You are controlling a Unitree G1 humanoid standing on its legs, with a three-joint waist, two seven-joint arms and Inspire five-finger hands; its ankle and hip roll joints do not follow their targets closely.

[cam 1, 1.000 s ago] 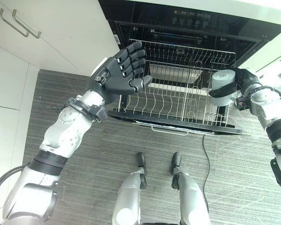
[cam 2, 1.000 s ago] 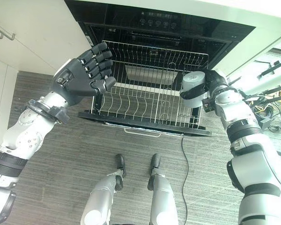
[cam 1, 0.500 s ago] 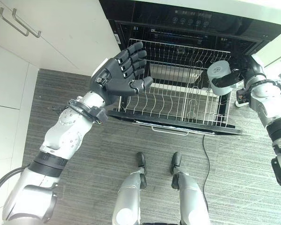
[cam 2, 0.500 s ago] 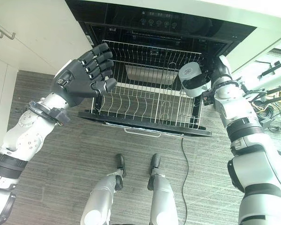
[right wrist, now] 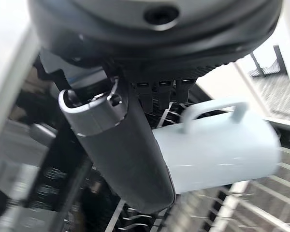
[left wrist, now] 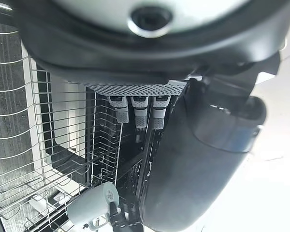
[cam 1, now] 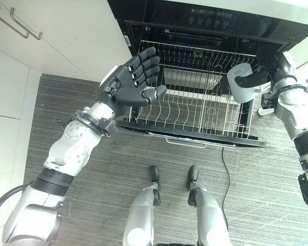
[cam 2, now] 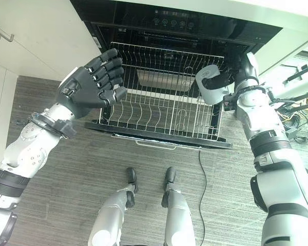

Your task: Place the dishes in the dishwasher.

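We look down on a kitchen floor [cam 1: 92,205] of dark grey, fine-striped planks. White cabinet fronts [cam 1: 66,36] with slim metal bar handles [cam 1: 18,23] rise at left, under even, bright light.

I see open room over the rack [cam 1: 195,102]; its upright tines and the door frame [cam 1: 269,43] crowd my mug [cam 1: 239,82].

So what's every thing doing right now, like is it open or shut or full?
Black dishwasher: door open.
Wire dish rack: pulled out, empty.
Pale blue mug: held over the rack's right side, tipped sideways.
Right hand: shut on the mug.
Left hand: open, holding nothing.
White cabinet doors: shut.
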